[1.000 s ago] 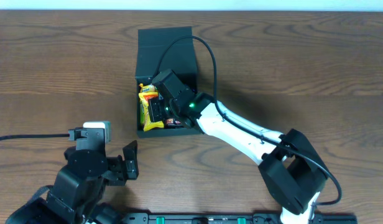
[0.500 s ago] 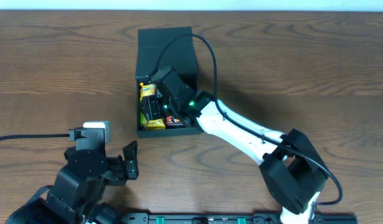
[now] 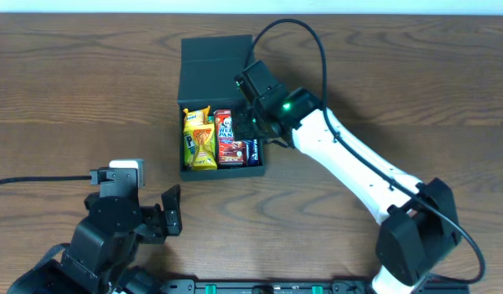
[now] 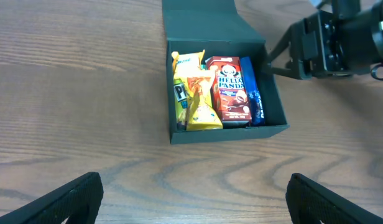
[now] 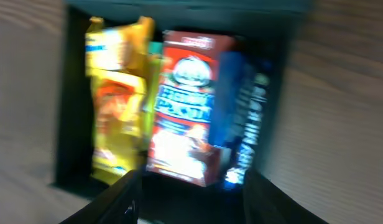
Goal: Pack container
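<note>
Gaping container (image 3: 219,77), snack packets (image 3: 225,139) inside

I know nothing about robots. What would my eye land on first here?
Colour first: yellow packets, a red Hello Panda box and a blue packet, side by side in the open dark container at mid-table. Then the white right arm angled in from the lower right, its open pincer hovering by the container's right edge, a green light on its wrist.
</note>
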Motion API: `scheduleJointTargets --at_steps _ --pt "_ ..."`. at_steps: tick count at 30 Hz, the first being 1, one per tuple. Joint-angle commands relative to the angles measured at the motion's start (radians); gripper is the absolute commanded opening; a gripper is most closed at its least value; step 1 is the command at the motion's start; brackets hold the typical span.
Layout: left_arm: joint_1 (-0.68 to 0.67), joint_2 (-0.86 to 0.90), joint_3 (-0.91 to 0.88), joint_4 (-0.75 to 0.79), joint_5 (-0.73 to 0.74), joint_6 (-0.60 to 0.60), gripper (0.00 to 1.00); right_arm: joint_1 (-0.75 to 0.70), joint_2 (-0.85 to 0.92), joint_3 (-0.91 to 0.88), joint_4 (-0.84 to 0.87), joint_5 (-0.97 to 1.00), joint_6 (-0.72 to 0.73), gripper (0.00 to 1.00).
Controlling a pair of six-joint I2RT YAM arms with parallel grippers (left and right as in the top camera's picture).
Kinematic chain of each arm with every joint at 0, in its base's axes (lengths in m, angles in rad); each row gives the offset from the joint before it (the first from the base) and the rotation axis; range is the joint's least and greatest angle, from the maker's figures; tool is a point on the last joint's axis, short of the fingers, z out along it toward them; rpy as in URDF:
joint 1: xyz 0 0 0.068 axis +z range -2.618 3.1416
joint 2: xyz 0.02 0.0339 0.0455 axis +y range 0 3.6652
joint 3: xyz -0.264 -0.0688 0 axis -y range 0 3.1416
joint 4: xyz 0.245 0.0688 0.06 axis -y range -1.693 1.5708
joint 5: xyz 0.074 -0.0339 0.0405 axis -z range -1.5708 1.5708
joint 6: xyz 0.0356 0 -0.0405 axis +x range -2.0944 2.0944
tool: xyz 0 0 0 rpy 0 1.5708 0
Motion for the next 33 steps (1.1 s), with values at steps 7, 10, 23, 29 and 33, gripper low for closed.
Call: scheduleJointTargets --at_steps 7,10,23,29,33 --pt "0.001 -0.002 0.006 -0.004 0.0 -0.011 0.95 -0.017 0.023 -0.018 -0.056 0.136 -0.014 0.47" --pt "0.001 -0.002 0.006 -0.004 0.0 -0.011 0.95 -0.017 0.055 -0.018 -0.057 0.135 -0.013 0.47" --pt "0.001 -0.002 0.006 -0.004 0.0 -0.011 0.95 -0.019 0.154 -0.018 -0.066 0.144 -0.014 0.12" --pt "0.001 -0.002 0.006 -0.004 0.0 -0.011 0.95 -0.031 0.154 -0.018 -0.083 0.159 -0.014 0.02" --pt "0.001 -0.002 0.006 -0.004 0.0 -0.011 0.95 -0.052 0.154 -0.018 -0.105 0.158 -0.014 0.01"
